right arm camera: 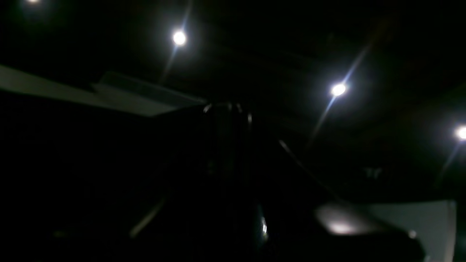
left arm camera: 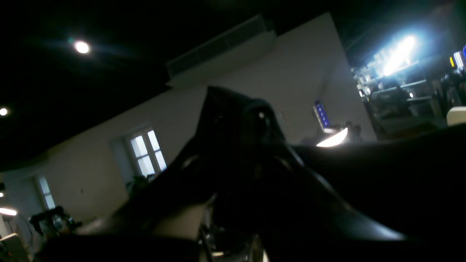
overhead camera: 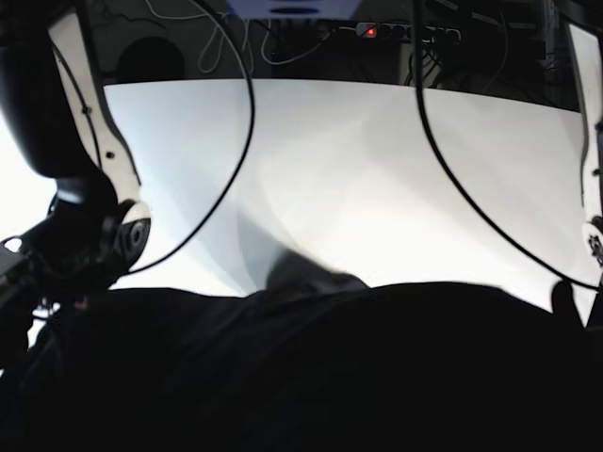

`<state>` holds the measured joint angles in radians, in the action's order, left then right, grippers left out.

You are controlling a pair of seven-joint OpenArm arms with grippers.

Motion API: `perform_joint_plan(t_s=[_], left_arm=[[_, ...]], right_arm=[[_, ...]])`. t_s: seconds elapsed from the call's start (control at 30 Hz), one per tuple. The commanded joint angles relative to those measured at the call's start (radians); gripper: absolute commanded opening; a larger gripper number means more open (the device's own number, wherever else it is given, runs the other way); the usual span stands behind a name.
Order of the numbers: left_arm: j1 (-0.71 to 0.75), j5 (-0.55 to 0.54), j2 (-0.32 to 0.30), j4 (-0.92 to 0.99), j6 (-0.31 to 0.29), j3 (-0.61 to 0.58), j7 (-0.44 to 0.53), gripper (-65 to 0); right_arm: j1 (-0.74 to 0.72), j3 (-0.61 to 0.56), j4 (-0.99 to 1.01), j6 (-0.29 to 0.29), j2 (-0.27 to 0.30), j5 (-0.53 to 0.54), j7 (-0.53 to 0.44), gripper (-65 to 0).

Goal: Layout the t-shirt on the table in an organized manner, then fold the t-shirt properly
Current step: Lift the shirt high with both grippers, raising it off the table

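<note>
The left claw (left arm camera: 236, 123) rises dark in the middle of the left wrist view, pointing up toward the ceiling, its jaws clenched together; black cloth seems to spread away from it to the lower right of that frame, so it looks to be gripping the t-shirt (overhead camera: 311, 377), though the dimness makes the pinch itself hard to confirm. The right claw (right arm camera: 227, 120) shows only as a faint upright outline at the centre of its own very dark view, likewise clenched, and whether fabric sits between its jaws cannot be told there. In the base view the t-shirt fills the whole lower half of the frame as a broad black sheet, stretched between the right arm (overhead camera: 85, 235) at the left edge and a small dark tip at the far right edge, with a little peak of cloth at centre. Behind it the white counter (overhead camera: 339, 160) runs bare up to its curved far edge, black cables looping above it. The step in hand appears to be the laying out: the shirt hangs held up across the near side of the counter. To do it well, both claws should stay level and apart enough to keep the top hem taut, then carry the cloth forward over the bare white surface and lower it evenly so the body lands flat without the central peak bunching.
</note>
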<state>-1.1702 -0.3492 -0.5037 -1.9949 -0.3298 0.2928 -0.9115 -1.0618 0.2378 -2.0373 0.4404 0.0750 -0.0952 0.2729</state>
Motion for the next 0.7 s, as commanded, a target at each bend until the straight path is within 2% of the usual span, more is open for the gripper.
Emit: perform_joint_plan(t_s=[0.0, 0.2, 0.4, 0.5, 0.67], left_arm=[[-0.040, 0.003, -0.008, -0.002, 0.008, 0.004, 0.021, -64.8], [-0.100, 0.006, -0.008, 0.001, 0.008, 0.000, 0.021, -64.8], [-0.136, 0.008, -0.026, 0.006, 0.008, 0.001, 0.021, -64.8], [-0.136, 0.006, -0.025, 0.006, 0.008, 0.000, 0.021, -64.8], [-0.129, 0.003, -0.019, 0.004, 0.008, 0.000, 0.018, -64.8]], right_arm=[[-0.045, -0.018, -0.003, -0.007, 0.004, -0.005, -0.014, -65.0], [-0.105, -0.070, 0.000, -0.007, 0.006, -0.039, -0.007, -65.0], [-0.205, -0.067, 0.002, -0.007, 0.007, -0.041, 0.104, -65.0], [-0.220, -0.064, 0.002, -0.008, 0.026, -0.070, 0.105, -65.0], [-0.223, -0.015, -0.001, -0.008, 0.026, -0.087, 0.098, -65.0]])
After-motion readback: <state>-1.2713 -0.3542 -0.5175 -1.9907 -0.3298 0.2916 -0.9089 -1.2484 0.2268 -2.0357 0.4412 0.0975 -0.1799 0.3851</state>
